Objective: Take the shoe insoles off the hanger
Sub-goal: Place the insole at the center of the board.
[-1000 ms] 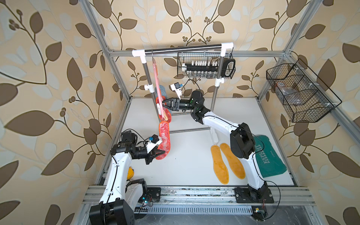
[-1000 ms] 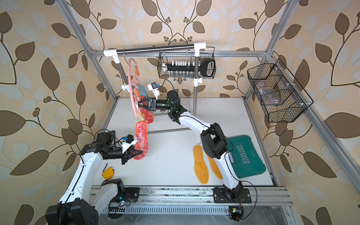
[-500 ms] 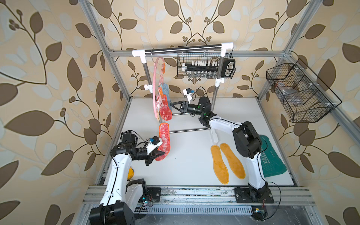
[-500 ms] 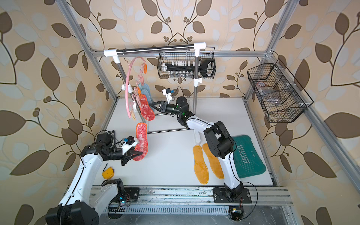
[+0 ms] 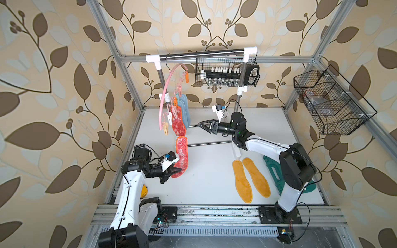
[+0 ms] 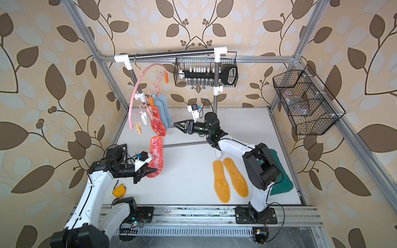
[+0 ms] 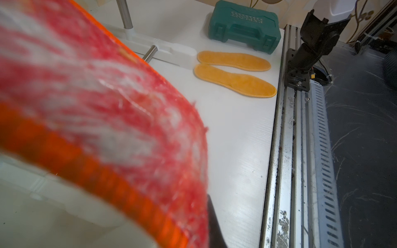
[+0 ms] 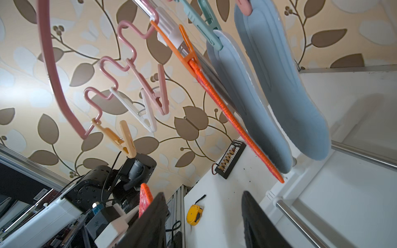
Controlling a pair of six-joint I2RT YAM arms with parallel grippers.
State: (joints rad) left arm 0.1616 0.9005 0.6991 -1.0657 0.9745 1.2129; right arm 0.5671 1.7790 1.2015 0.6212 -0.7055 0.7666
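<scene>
The red insole (image 5: pixel 182 152) clamped in the left hand (image 5: pixel 177 171) should be passed to the right hand (image 5: pixel 200 124), that hand being spread apart.

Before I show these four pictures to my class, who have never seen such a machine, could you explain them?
Two white robot arms work over a white table. Two pictures look down from above; two come from cameras on the arms' wrists. The left claw is shut on a red-and-white insole, held below the pink hanger. The right claw is open and empty. Another red insole and two grey-blue insoles hang clipped. Two orange-yellow insoles and a green case lie on the table.
</scene>
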